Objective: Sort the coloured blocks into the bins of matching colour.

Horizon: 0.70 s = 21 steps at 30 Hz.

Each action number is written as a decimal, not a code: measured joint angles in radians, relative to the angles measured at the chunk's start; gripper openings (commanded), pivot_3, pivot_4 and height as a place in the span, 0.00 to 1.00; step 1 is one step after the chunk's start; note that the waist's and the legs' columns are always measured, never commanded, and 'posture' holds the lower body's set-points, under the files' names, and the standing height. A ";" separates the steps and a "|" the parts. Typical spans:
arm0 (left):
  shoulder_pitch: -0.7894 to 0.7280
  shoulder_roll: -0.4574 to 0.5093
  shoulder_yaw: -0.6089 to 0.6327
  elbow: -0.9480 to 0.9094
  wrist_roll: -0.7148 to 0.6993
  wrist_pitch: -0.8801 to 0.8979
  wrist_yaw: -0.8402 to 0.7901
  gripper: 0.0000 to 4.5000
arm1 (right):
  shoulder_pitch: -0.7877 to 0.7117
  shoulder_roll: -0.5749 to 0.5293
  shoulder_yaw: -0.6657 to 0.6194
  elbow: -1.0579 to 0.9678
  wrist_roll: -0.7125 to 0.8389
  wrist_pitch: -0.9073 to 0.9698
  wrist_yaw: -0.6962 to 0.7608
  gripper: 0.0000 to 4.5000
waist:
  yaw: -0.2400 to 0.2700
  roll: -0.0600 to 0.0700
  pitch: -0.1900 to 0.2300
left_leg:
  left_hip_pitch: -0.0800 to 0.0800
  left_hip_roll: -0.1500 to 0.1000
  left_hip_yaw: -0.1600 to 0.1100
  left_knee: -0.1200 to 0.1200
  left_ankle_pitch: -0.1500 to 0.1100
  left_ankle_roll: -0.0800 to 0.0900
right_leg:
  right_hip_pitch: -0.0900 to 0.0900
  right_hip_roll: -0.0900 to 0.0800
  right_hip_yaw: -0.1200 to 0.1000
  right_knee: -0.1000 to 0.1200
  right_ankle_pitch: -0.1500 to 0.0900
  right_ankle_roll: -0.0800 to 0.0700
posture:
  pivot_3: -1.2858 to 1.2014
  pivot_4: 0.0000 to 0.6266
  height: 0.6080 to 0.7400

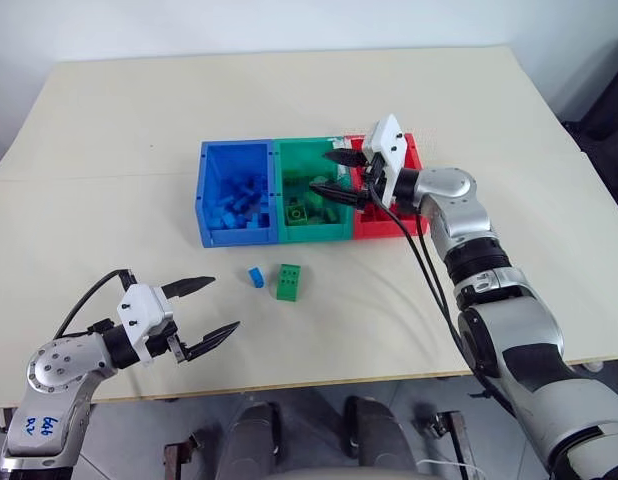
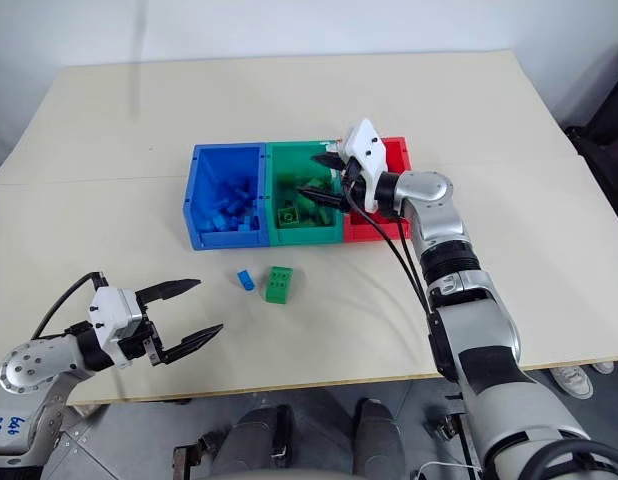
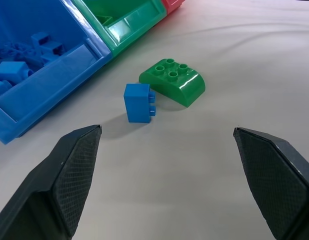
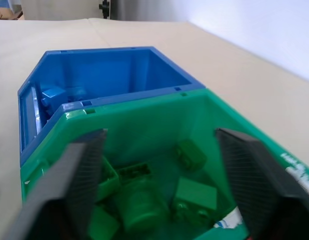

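Observation:
Three joined bins stand mid-table: blue (image 1: 203,205), green (image 1: 314,232) and red (image 1: 384,228). The blue bin holds several blue blocks (image 1: 241,200) and the green bin several green blocks (image 4: 144,200). My right gripper (image 1: 321,171) hovers open over the green bin, with nothing between its fingers. On the table in front of the bins lie a small blue block (image 1: 256,276) and, beside it, a green block (image 1: 288,282). My left gripper (image 1: 225,304) is open near the table's front left, pointing toward these two blocks (image 3: 138,102) (image 3: 173,81) and apart from them.
The beige table (image 1: 139,120) has bare room behind and to both sides of the bins. Its front edge runs just below my left gripper. Black cables hang along the right arm (image 1: 429,275).

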 measured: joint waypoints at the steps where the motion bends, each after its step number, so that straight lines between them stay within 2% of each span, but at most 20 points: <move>1: 0.000 -0.002 0.000 -0.005 0.000 0.003 0.005 1.00 | 0.012 -0.018 -0.001 -0.019 0.009 -0.005 0.048 0.99 | 0.000 0.000 0.000 | 0.000 0.000 0.000 0.000 0.000 0.000 | 0.000 0.000 0.000 0.000 0.000 0.000 | 0.52 0.24 1.00; 5: 0.014 -0.005 0.009 -0.014 0.000 0.012 0.017 1.00 | 0.102 -0.101 -0.021 -0.125 0.065 0.011 0.218 0.99 | 0.006 0.000 0.000 | -0.001 0.000 -0.001 0.003 -0.001 0.001 | 0.001 0.000 0.000 0.000 0.000 0.000 | 0.52 0.24 1.00; 9: 0.010 -0.006 0.024 -0.012 -0.009 0.014 0.023 1.00 | 0.277 -0.202 -0.079 -0.285 0.165 0.049 0.359 0.99 | 0.006 0.000 0.000 | -0.001 0.000 -0.001 0.005 -0.001 0.002 | 0.002 0.000 0.000 0.000 0.001 0.001 | 0.52 0.24 1.00; 17: 0.056 0.006 0.117 0.050 -0.026 -0.015 -0.015 1.00 | 0.668 -0.381 -0.218 -0.601 0.327 0.130 0.438 0.99 | 0.005 0.000 0.000 | 0.000 0.000 0.001 0.007 -0.002 0.002 | 0.003 0.000 0.000 0.001 0.001 0.001 | 0.52 0.24 1.00; 21: 0.100 0.041 0.193 0.119 -0.027 -0.027 -0.049 1.00 | 0.849 -0.413 -0.259 -0.697 0.361 0.129 0.442 0.99 | 0.006 -0.001 0.000 | 0.002 0.001 0.002 0.007 -0.002 0.002 | 0.003 0.000 0.000 -0.001 0.001 0.001 | 0.52 0.24 1.00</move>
